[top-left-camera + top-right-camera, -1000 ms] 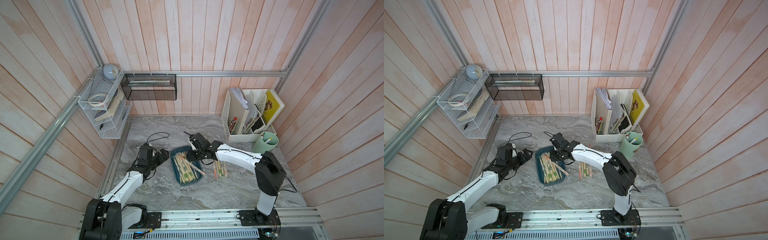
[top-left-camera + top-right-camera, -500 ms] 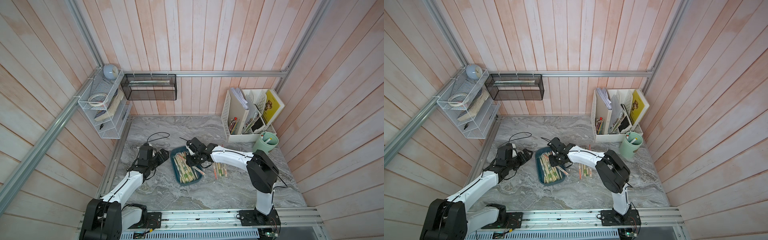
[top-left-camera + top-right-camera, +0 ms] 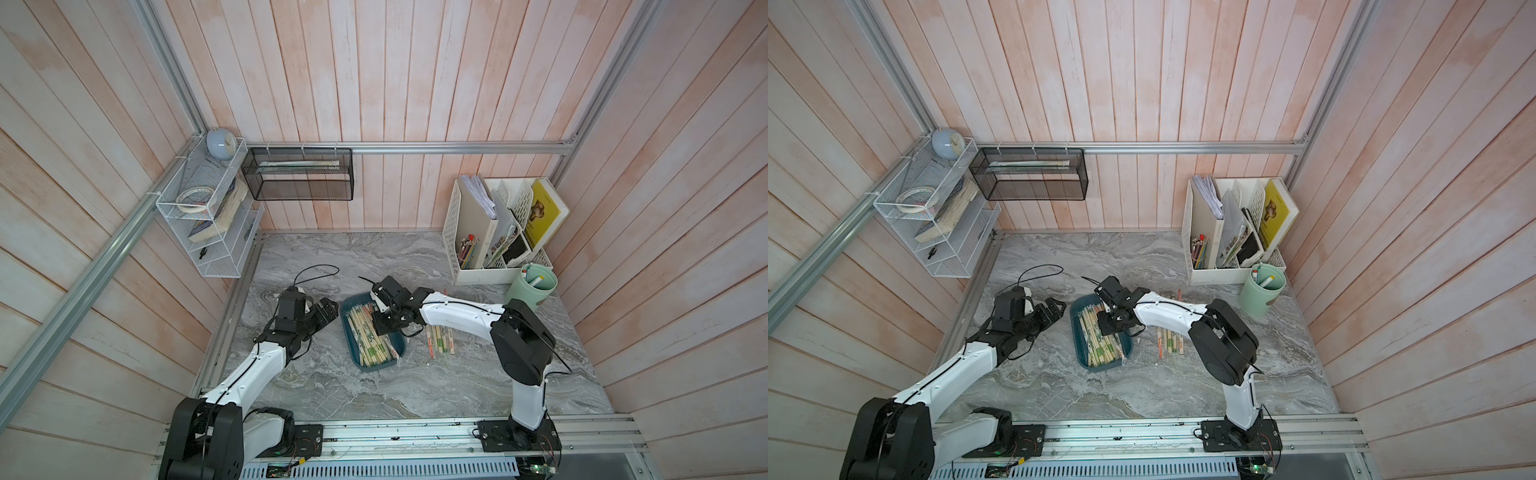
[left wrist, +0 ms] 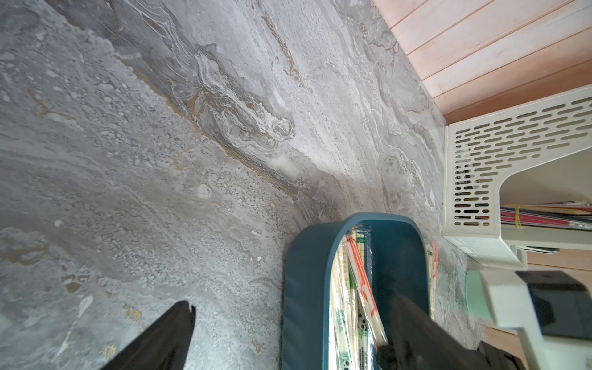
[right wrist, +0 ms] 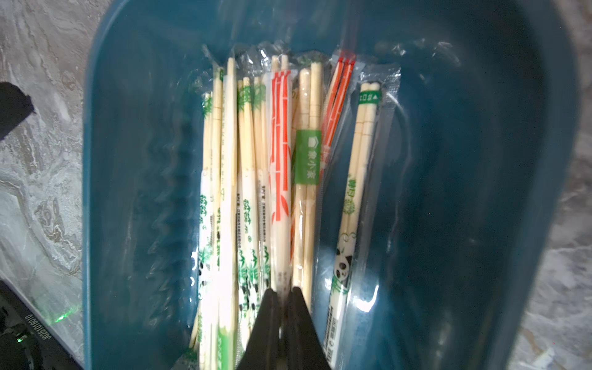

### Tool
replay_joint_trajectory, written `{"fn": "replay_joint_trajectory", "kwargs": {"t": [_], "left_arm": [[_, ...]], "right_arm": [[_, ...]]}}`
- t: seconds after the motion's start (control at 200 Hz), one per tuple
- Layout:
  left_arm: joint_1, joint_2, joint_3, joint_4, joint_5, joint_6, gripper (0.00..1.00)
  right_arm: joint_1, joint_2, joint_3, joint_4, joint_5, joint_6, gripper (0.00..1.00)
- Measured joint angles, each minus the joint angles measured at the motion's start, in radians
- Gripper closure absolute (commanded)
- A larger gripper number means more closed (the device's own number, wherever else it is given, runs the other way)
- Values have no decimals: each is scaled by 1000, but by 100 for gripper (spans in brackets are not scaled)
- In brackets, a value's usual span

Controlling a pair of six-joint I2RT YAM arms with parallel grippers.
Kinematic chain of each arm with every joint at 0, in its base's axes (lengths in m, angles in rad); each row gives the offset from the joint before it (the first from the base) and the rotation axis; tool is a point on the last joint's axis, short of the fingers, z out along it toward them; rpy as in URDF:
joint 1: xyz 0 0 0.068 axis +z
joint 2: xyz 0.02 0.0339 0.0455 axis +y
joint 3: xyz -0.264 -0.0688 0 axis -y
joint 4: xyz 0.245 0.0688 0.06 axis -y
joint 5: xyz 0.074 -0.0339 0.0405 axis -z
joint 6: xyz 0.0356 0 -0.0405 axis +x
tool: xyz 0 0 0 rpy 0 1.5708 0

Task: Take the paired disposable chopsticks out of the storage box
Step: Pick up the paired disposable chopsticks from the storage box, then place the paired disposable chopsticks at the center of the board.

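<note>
Right gripper [image 5: 282, 296] reaches down inside the storage box [image 5: 134, 160], fingers pressed together, apparently pinching the near end of a red-printed pair [image 5: 280, 144]; the paired disposable chopsticks [image 5: 246, 192] lie lengthwise, pointing straight away from it; left gripper [image 3: 326, 311] sits just beside the box, spread wide, empty.

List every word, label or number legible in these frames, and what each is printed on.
"小" (likely): middle white character on the green band round one chopstick pair; its neighbours are blurred.
Black print lines on the paired disposable chopsticks sleeves: too small.
Green characters on the panda sleeve: blurred.
Pale code on the black housing: unreadable.
Yellow book: no legible text.
</note>
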Motion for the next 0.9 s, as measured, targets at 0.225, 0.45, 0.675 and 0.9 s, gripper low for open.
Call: {"fn": "replay_joint_trajectory", "kwargs": {"t": [0.225, 0.45, 0.675, 0.9], "left_arm": [[0, 0, 0, -1, 0, 0, 0], [0, 0, 0, -3, 0, 0, 0], [0, 1, 12, -12, 0, 0, 0], [0, 15, 37, -24, -1, 0, 0]], "right_arm": [[-16, -124, -47, -5, -19, 19, 100], [-95, -270, -113, 25, -11, 57, 100], [-193, -323, -233, 80, 74, 100, 100], [-207, -270, -295, 122, 156, 120, 100]]}}
